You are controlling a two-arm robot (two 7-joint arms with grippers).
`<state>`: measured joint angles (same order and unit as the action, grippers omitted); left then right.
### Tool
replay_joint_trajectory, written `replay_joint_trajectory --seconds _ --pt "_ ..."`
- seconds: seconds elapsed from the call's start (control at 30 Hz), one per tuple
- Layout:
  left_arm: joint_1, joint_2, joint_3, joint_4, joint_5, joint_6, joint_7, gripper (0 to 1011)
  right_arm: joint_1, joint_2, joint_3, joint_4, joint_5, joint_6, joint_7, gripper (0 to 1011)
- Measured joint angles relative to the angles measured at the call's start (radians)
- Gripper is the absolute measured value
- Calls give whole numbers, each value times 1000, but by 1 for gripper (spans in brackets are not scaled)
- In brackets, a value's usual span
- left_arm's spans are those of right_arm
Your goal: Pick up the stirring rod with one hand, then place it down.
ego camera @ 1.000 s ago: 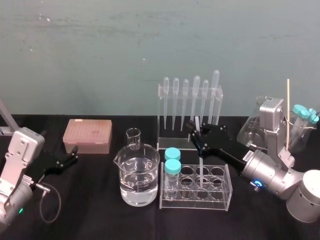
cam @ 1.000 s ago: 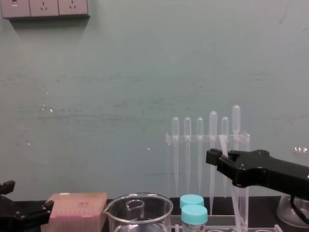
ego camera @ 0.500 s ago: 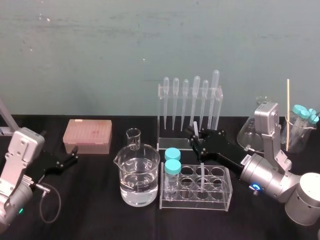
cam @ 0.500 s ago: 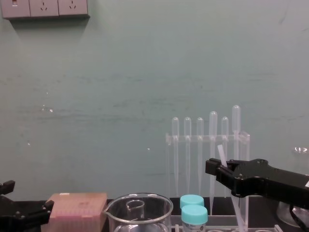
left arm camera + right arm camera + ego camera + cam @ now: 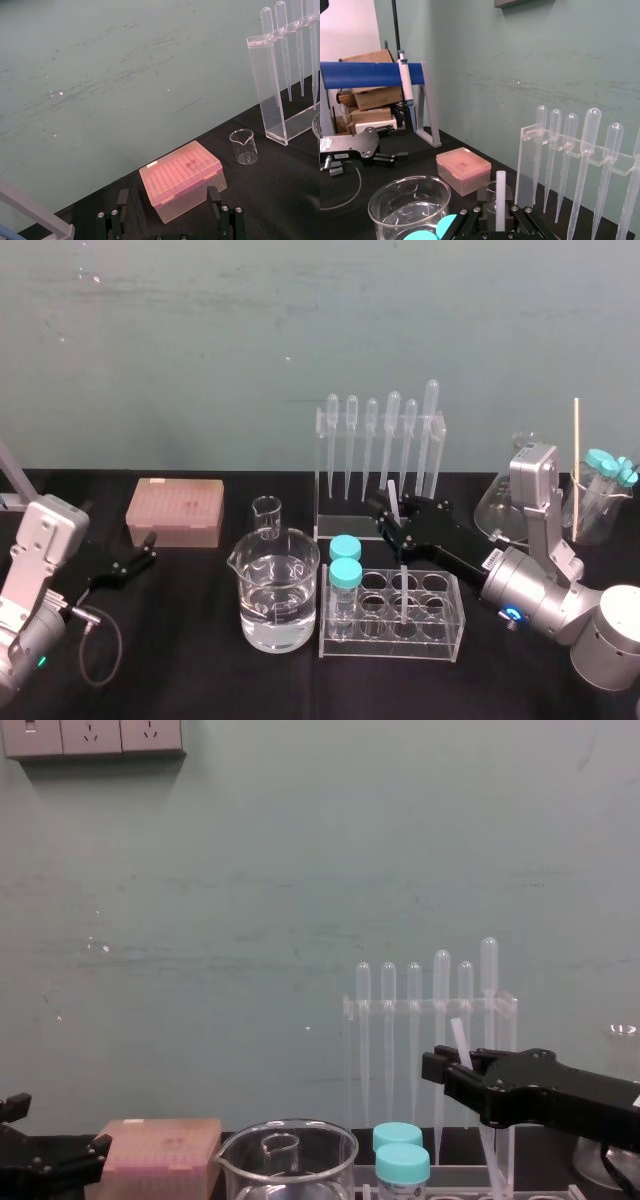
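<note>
The stirring rod is a thin translucent-white stick that stands nearly upright, with its lower end in a back well of the clear test-tube rack. My right gripper reaches in from the right and is opening around the stirring rod partway up. The rod's top sticks out above it. In the right wrist view the rod rises between the two black fingers of that gripper. My left gripper rests open at the far left, in front of the pink box.
A large beaker of water and a small beaker stand left of the rack. Two blue-capped tubes fill its left wells. The pipette rack stands behind. A flask and a beaker holding a wooden stick sit at the far right.
My right gripper came down slightly with the rod, whose end was already in the rack well. In the last half second it barely shifted. The left arm stayed still.
</note>
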<state>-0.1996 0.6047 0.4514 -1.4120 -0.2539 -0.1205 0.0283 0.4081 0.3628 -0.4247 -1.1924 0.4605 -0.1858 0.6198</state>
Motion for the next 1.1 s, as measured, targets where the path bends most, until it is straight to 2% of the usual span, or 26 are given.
replay_joint_trajectory --seconds 0.07,0.23,0.33,0.43,0.53,0.57,0.63,0.83,0.97,1.1 --pt "0 0 0 0 0 0 0 1000 0 0 0 0 0 0 0 209" --pt "0 0 0 0 0 0 0 1000 0 0 0 0 0 0 0 386" --pt "0 0 0 0 0 0 0 1000 0 0 0 0 1 0 0 447" --pt "0 0 0 0 0 0 0 1000 0 0 0 -1 1 -1 0 590" --pt "0 0 0 0 0 0 0 1000 0 0 0 -1 1 -1 0 651" --pt "0 0 0 0 0 0 0 1000 0 0 0 -1 1 -1 0 712" --pt "0 0 0 0 0 0 0 1000 0 0 0 -1 1 -1 0 739" --pt "0 0 0 0 0 0 0 1000 0 0 0 -2 1 -2 0 942" --pt "0 0 0 0 0 0 0 1000 0 0 0 -2 1 -2 0 1004" --pt "0 0 0 0 0 0 0 1000 0 0 0 -2 1 -2 0 1004"
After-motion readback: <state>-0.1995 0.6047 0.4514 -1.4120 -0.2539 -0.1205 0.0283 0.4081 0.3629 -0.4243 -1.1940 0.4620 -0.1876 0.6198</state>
